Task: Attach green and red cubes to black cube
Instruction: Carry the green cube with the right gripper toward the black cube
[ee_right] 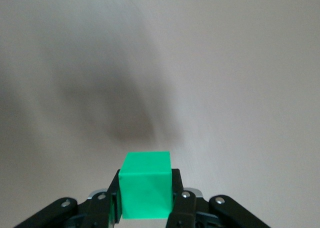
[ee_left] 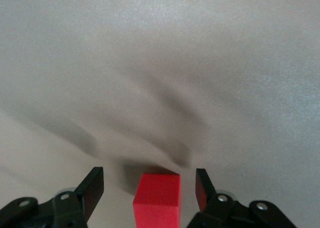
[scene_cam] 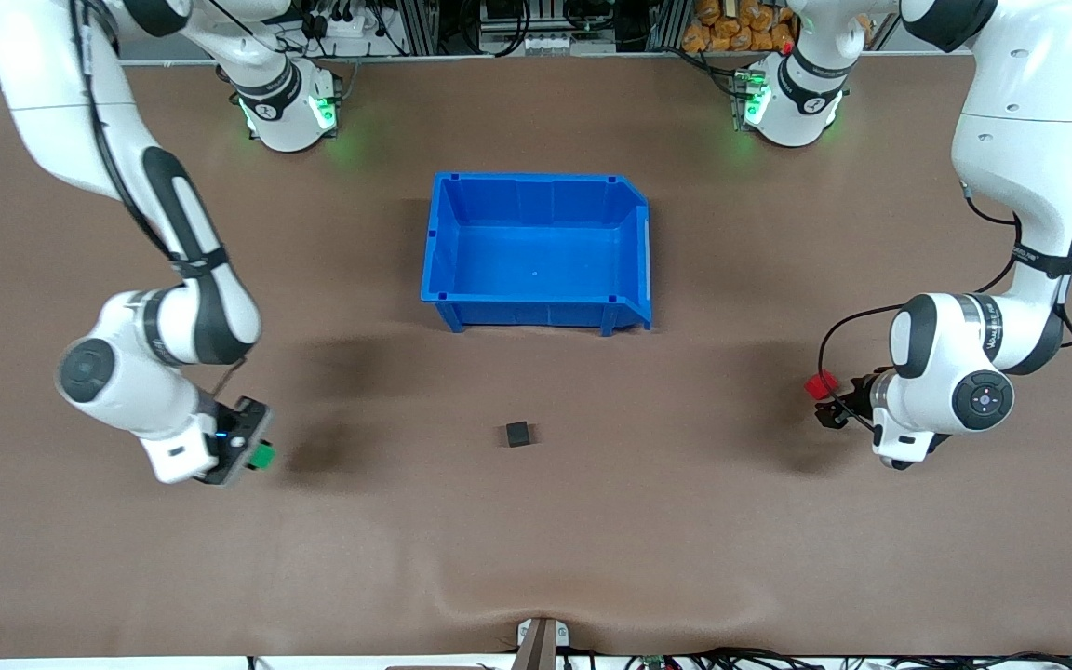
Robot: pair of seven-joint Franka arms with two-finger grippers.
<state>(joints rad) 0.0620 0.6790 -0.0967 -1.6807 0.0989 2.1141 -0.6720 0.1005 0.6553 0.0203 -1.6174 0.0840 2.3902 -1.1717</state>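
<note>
1. The black cube (scene_cam: 517, 434) sits mid-counter, nearer the camera than the blue bin (scene_cam: 536, 312).
2. Right gripper (ee_right: 146, 208): jaws clamp the green cube (ee_right: 146, 185).
3. Left gripper (ee_left: 148, 190): jaws open, straddling the red cube (ee_left: 157, 200); centre it before closing.

Cube (scene_cam: 518, 434) nearer cam than bin (scene_cam: 443, 233).

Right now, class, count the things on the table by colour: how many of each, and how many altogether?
Green cube: 1
Red cube: 1
Black cube: 1
Blue bin: 1
Total: 4
</note>
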